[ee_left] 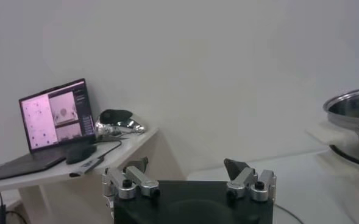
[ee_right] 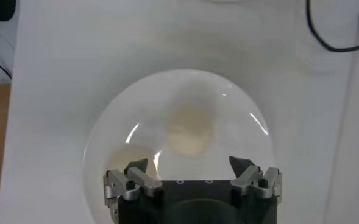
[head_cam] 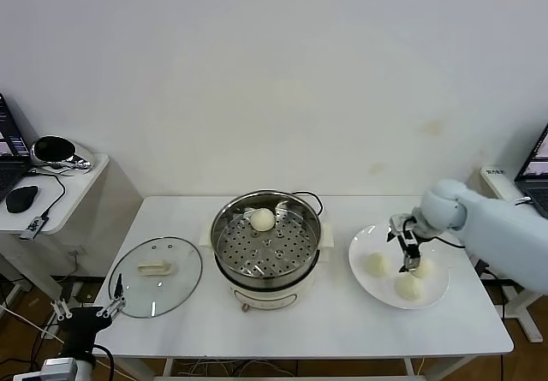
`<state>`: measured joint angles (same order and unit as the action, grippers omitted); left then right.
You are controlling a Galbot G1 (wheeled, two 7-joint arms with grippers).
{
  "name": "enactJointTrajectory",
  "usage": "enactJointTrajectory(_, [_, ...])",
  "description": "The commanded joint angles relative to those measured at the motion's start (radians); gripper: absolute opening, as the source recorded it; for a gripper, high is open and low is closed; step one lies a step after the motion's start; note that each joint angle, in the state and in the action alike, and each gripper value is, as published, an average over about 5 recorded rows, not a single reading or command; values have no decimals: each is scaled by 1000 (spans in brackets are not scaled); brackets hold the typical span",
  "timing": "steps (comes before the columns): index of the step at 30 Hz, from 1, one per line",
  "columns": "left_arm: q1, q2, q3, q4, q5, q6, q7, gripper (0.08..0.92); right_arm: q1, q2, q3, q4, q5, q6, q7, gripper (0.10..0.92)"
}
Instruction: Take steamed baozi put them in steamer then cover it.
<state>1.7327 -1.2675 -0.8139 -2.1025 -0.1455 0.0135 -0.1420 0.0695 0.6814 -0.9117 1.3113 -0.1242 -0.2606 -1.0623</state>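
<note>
The steamer (head_cam: pixel 265 246) stands mid-table with one baozi (head_cam: pixel 262 219) on its perforated tray. Three more baozi (head_cam: pixel 378 264) lie on a white plate (head_cam: pixel 364 246) at the right. My right gripper (head_cam: pixel 411 249) hovers open over the plate, above the buns and touching none. In the right wrist view the open gripper (ee_right: pixel 189 164) has one baozi (ee_right: pixel 190 131) just ahead of it on the plate (ee_right: pixel 106 140). The glass cover (head_cam: pixel 156 276) lies flat on the table left of the steamer. My left gripper (head_cam: pixel 86 309) is parked open at the table's front left corner.
A side table at the far left holds a laptop (ee_left: pixel 54 115), a mouse (head_cam: pixel 21 198) and cables. The steamer's rim (ee_left: pixel 353 112) shows in the left wrist view. A black cord (ee_right: pixel 334 30) lies beyond the plate. A white wall is behind the table.
</note>
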Motion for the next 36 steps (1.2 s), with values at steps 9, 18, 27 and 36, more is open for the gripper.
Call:
enactJointTrajectory(9, [2, -1, -8, 7, 0, -4, -1, 823, -136, 153, 124, -200, -101, 35, 31, 823])
enactJointTrajectory(18, [0, -2, -8, 13, 0, -6, -1, 823, -138, 171, 139, -237, -121, 35, 29, 788])
enactJointTrajectory(27, [2, -4, -8, 7, 0, -6, -1, 823, -133, 157, 138, -219, -110, 33, 6, 646])
enactJointTrajectory(36, [1, 0, -9, -2, -3, -5, -1, 823, -14, 83, 99, -100, -32, 8, -30, 592])
